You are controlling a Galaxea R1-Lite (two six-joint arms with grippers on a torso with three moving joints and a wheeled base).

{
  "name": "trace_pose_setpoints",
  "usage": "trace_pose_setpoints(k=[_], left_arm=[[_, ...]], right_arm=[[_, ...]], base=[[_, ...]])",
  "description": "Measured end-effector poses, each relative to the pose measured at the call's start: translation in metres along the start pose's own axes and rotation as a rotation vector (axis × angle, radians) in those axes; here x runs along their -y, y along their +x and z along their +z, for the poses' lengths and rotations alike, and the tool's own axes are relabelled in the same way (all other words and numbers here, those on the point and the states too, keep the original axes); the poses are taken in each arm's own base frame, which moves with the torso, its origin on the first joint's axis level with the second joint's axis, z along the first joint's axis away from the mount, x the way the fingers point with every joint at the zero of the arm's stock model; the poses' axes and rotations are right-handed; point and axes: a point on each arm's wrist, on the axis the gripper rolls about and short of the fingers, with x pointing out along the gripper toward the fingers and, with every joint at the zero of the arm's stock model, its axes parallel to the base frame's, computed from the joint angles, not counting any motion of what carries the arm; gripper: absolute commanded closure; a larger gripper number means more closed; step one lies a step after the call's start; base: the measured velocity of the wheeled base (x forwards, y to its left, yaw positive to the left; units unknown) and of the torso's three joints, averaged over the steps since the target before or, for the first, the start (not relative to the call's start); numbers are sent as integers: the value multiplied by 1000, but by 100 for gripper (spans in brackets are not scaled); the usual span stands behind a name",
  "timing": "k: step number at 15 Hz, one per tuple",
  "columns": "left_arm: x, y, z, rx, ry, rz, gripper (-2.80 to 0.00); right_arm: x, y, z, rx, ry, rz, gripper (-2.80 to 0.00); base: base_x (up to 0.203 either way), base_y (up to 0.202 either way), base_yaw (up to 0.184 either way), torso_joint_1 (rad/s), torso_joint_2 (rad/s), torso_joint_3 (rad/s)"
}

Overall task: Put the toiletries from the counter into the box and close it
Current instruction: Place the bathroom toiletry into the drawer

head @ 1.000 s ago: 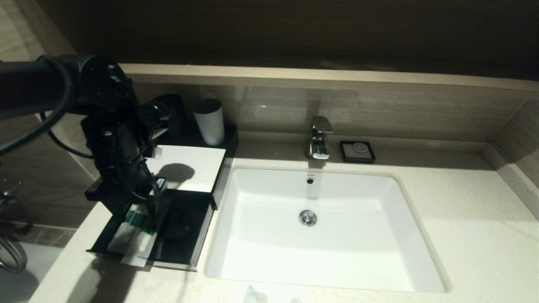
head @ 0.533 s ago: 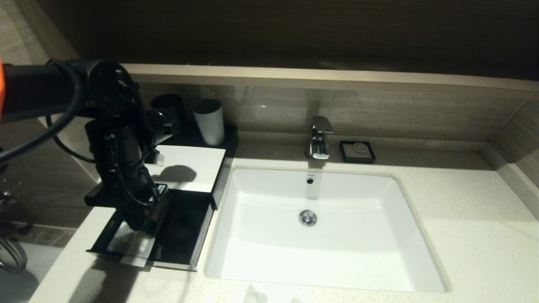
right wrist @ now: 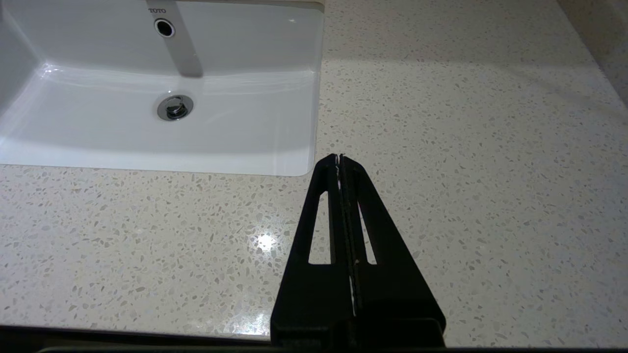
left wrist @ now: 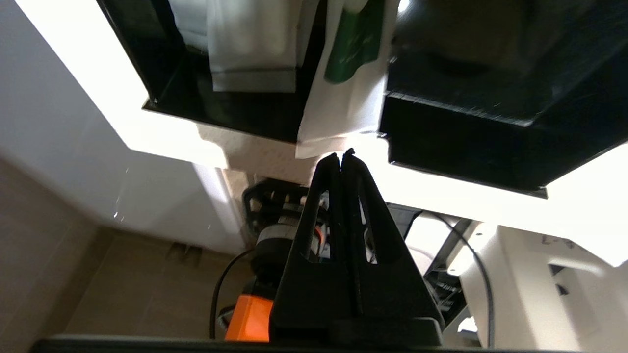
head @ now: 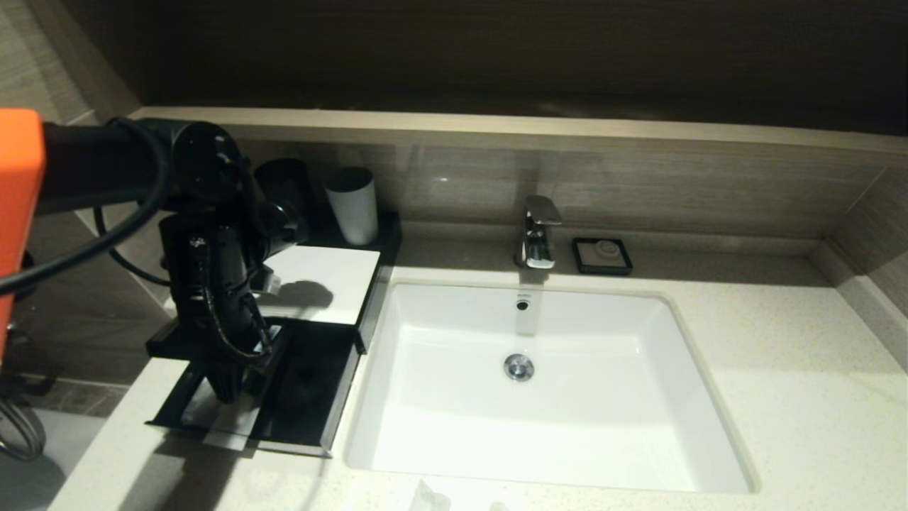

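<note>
Hidden in part behind the left arm (head: 206, 284): the packets (head: 230, 419) in the box (head: 305, 397) drawer. Cut off at the head view's bottom edge: 2 pale packets (head: 429, 498) on the counter (head: 816, 397).

Speckled stone counter (right wrist: 466, 147), glossy white sink (head: 567, 426), shiny metal faucet (head: 537, 234)

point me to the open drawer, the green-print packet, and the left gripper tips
drawer (head: 312, 387), head view: bare black floor of the pulled-out drawer.
green-print packet (left wrist: 354, 46), left wrist view: its green label.
left gripper (left wrist: 342, 156), left wrist view: closed fingertips, at the packet's overhanging end.
</note>
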Motion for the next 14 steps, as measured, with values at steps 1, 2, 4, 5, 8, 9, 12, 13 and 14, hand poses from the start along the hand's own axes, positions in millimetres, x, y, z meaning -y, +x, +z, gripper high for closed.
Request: trace_pose_setpoints(k=[1, 2, 4, 5, 8, 9, 12, 13, 14], left_arm=[[0, 2, -1, -15, 2, 7, 0], [0, 4, -1, -27, 3, 13, 0], [0, 6, -1, -43, 5, 16, 0], [0, 7, -2, -49, 6, 17, 0], [0, 8, -2, -57, 8, 18, 0], [0, 9, -1, -62, 9, 20, 0], [1, 13, 0, -76, 9, 24, 0], [1, 14, 0, -79, 10, 25, 0], [2, 14, 0, -79, 8, 25, 0]], right_arm=[[0, 0, 0, 0, 0, 0, 0], [0, 0, 0, 0, 0, 0, 0], [0, 0, 0, -1, 0, 0, 0], [0, 0, 0, 0, 0, 0, 0], [0, 0, 0, 0, 0, 0, 0], [0, 0, 0, 0, 0, 0, 0], [0, 0, 0, 0, 0, 0, 0], [0, 0, 0, 0, 0, 0, 0], [0, 0, 0, -1, 0, 0, 0]], base=[[0, 0, 0, 0, 0, 0], [0, 0, 0, 0, 0, 0], [0, 0, 0, 0, 0, 0], [0, 0, 0, 0, 0, 0], [0, 0, 0, 0, 0, 0], [0, 0, 0, 0, 0, 0], [0, 0, 0, 0, 0, 0], [0, 0, 0, 0, 0, 0], [0, 0, 0, 0, 0, 0]])
